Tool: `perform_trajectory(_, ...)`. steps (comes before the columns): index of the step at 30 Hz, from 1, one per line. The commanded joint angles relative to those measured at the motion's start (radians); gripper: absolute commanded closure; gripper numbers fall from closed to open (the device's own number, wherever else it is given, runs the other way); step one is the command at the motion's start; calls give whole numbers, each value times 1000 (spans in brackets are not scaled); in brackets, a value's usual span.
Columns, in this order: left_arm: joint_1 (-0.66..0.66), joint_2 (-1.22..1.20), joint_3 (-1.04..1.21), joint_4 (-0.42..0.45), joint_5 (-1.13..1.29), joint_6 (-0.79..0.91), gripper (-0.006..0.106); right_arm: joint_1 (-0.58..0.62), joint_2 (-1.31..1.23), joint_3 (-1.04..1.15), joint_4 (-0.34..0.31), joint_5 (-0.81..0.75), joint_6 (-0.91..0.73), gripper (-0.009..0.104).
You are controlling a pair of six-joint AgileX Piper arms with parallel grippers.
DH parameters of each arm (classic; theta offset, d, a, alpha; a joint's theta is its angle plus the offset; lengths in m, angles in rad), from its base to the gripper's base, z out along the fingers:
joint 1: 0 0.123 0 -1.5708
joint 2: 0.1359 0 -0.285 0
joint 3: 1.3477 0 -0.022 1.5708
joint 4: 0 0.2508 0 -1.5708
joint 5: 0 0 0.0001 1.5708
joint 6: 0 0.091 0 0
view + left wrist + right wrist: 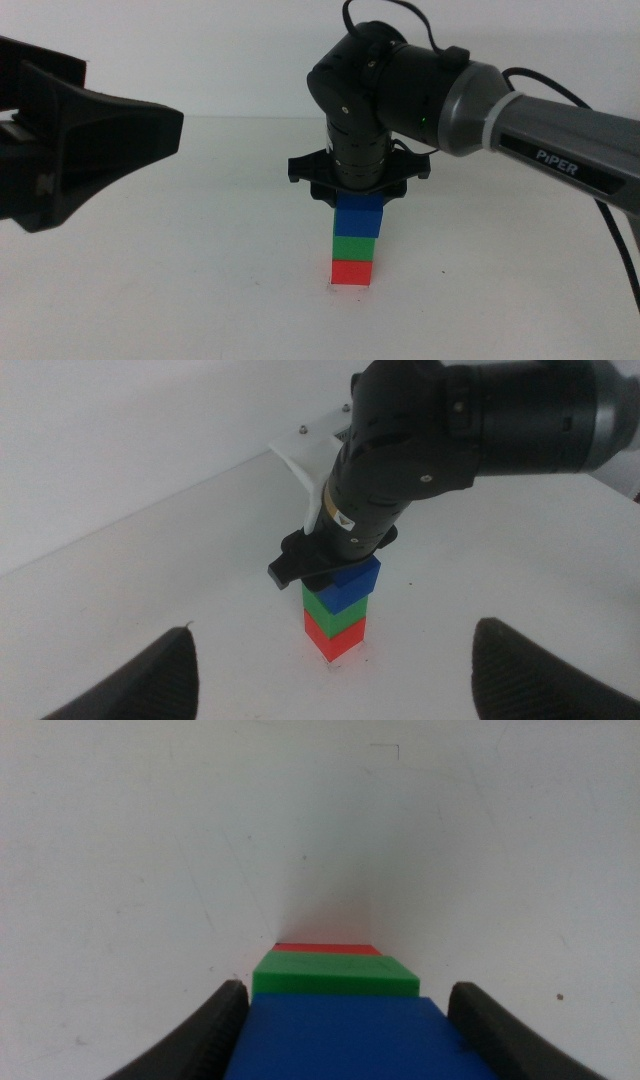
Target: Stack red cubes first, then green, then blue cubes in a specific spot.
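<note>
The red cube sits on the white tabletop spot. The green cube rests on it and the blue cube on top, a three-cube stack. My right gripper reaches down from the right, its jaws close on either side of the blue cube, shut on it. The right wrist view shows green and red edges below. My left gripper hovers at the left, open and empty. Its wrist view shows the stack ahead and the right gripper over it.
The right arm spans the right side of the table above the stack. The white table edge meets a white wall behind. Bare tabletop lies around the stack and in front of it.
</note>
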Motion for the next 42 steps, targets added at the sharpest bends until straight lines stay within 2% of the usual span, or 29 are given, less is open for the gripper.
perform_trajectory(1, -1, -3, -2, 5, -10, -2, 7, -1, 7, 3, -20, 6, 2, 74)
perform_trajectory(4, -1, -3, -2, 5, -10, 0, 7, -1, 13, 3, -20, 6, 2, 66)
perform_trajectory(5, -1, -3, -2, 5, -10, 0, 7, -1, 13, 3, -20, 6, 2, 36)
perform_trajectory(7, -1, -3, -2, 5, -10, 0, 7, -1, 13, 3, -26, -12, 2, 24)
perform_trajectory(11, -1, -3, -2, 5, -10, 0, 7, -1, -10, 1, -32, -42, 2, 8)
perform_trajectory(14, -1, -3, -2, 5, -10, 0, 7, -1, -134, 1, -46, 2, -63, 6)
perform_trajectory(18, -1, -3, -2, 5, -10, 0, 7, -6, -365, 85, -130, 6, -78, 6)
perform_trajectory(22, -1, -3, -2, 5, -10, 0, 7, -63, -631, 285, -129, -5, -204, 6)
perform_trajectory(26, -1, -3, -2, 5, -10, 0, 7, -168, -938, 541, -128, -113, -297, 6)
perform_trajectory(29, -1, -3, -2, 5, -14, 0, 7, -280, -1135, 697, -81, -226, -419, 6)
perform_trajectory(33, -1, -3, -2, 5, -14, 0, 7, -428, -1318, 834, 84, -369, -595, 6)
perform_trajectory(36, -1, -3, -2, 5, -16, 0, 7, -492, -1378, 879, 154, -406, -651, 6)
perform_trajectory(42, -1, -3, -2, 12, -16, 0, 7, -517, -1385, 893, 151, -402, -650, 6)
